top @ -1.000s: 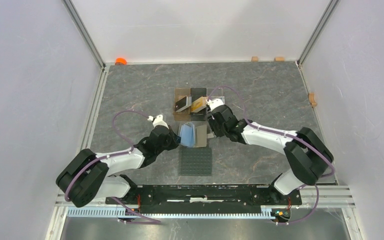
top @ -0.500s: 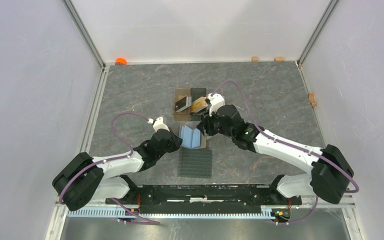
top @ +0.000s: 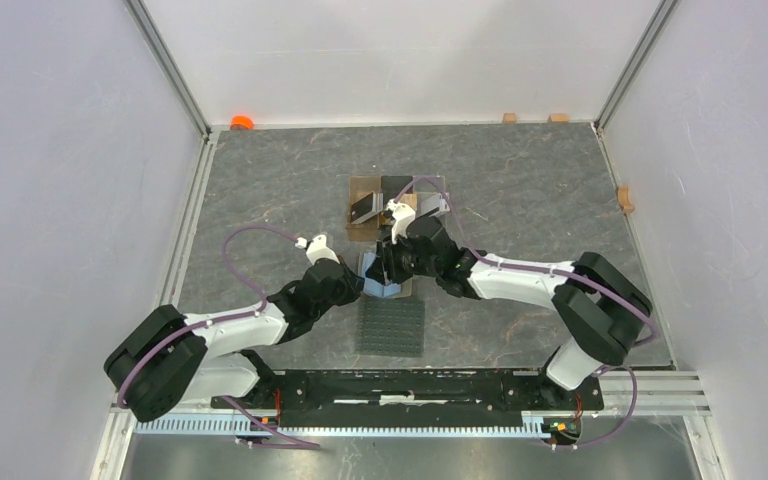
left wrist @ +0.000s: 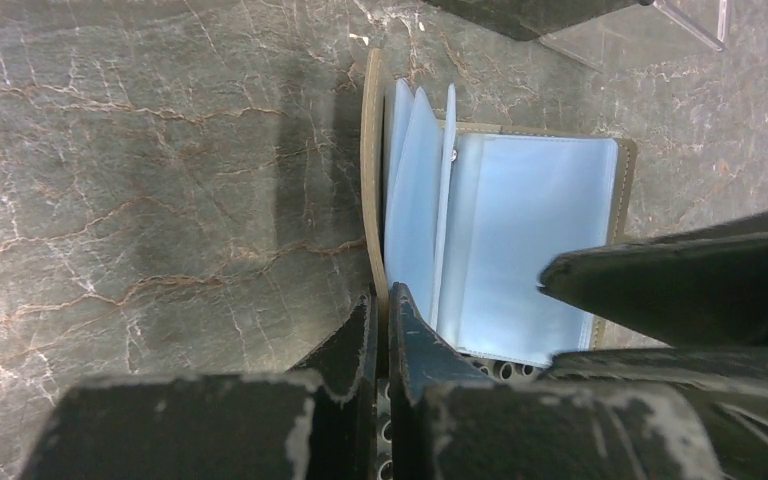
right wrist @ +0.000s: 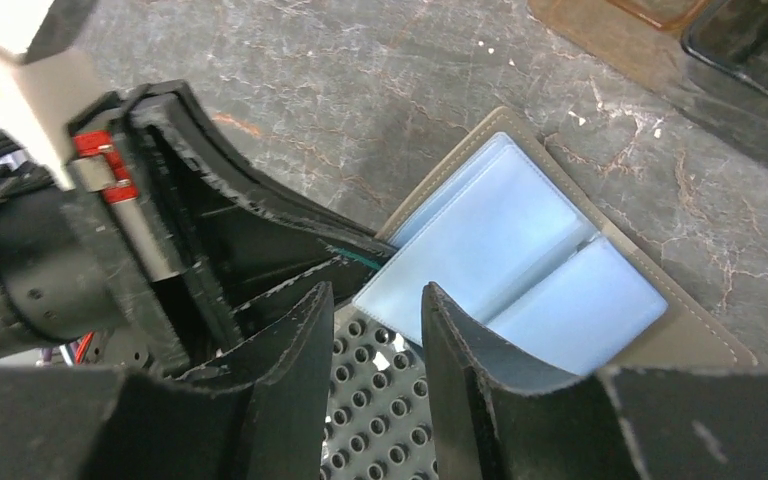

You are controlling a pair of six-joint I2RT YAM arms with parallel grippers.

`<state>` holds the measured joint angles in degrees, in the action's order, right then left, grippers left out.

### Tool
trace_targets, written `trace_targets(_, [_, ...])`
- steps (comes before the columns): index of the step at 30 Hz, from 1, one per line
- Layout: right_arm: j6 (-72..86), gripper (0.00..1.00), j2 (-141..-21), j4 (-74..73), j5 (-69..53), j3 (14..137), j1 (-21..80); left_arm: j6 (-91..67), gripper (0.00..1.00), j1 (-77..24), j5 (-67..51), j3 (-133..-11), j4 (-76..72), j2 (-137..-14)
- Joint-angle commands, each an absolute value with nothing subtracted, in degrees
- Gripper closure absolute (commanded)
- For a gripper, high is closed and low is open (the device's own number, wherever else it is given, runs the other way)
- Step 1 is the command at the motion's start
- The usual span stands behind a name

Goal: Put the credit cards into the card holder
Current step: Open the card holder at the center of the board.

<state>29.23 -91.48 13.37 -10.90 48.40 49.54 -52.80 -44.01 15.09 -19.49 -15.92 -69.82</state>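
Note:
The card holder (left wrist: 520,230) lies open on the table, its bluish clear pockets facing up; it also shows in the right wrist view (right wrist: 520,270) and the top view (top: 373,287). My left gripper (left wrist: 381,305) is shut on its olive left cover at the near corner. My right gripper (right wrist: 375,310) is open and empty, hovering over the holder's near edge and the studded mat (right wrist: 380,400), close to the left gripper (right wrist: 260,250). A black card (top: 364,208) leans in the stand behind. The gold-orange card is mostly hidden by my right wrist; the white-silver card shows at the right of the stand.
The clear stand on its brown base (top: 368,186) is just behind the holder. The dark grey studded mat (top: 393,325) lies in front of it. An orange object (top: 242,122) and small wooden blocks (top: 508,117) sit along the far and right walls.
My right gripper has moved from the stand leftward and nearer, over the open card holder. My left gripper stays shut on the holder's cover, shifted slightly nearer.

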Motion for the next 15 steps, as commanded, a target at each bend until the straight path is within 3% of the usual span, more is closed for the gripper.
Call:
trace_targets(1, [32.3, 0.58, -94.6, 16.0, -5.9, 50.4, 49.9, -54.7, 0.95, -44.4, 17.3, -20.8, -16.3, -69.7])
trace_targets(6, [32.0, 0.57, -94.7, 14.5, 1.5, 47.1, 50.0, -53.0, 0.74, -44.2, 17.7, -20.8, -13.9, -67.8])
trace_targets(8, [31.0, 0.56, -94.4, 13.6, 2.7, 46.3, 49.8, -52.1, 0.59, -43.9, 18.1, -21.0, -11.8, -66.0])
trace_targets(15, [26.8, 0.51, -94.5, 11.5, 0.2, 46.2, 49.8, -46.5, 0.26, -41.1, 11.0, -23.4, -4.5, -60.2])
